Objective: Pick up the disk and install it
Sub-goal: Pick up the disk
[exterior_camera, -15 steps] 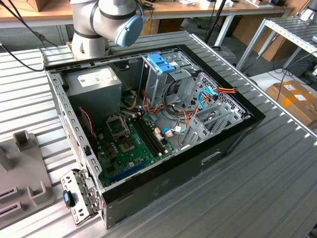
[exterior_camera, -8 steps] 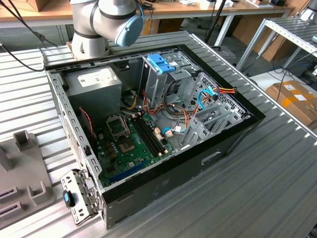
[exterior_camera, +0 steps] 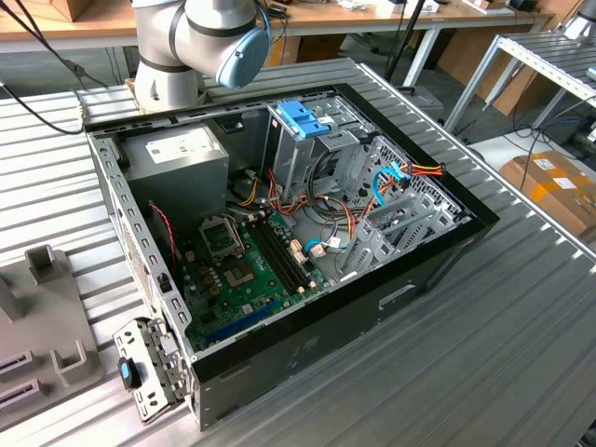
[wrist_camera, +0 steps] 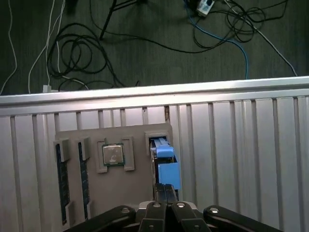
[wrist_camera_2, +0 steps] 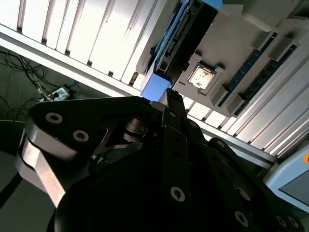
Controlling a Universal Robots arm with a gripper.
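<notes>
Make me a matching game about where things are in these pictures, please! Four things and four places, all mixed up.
Things:
1 disk
2 square chip
3 grey box with white sticker
4 loose cables

Places:
A on the dark floor
B inside the open computer case
C lying flat in a pocket of the grey holder
D standing on edge in a holder slot, right by the tool

Pairs: 1-D, 2-C, 3-B, 4-A
</notes>
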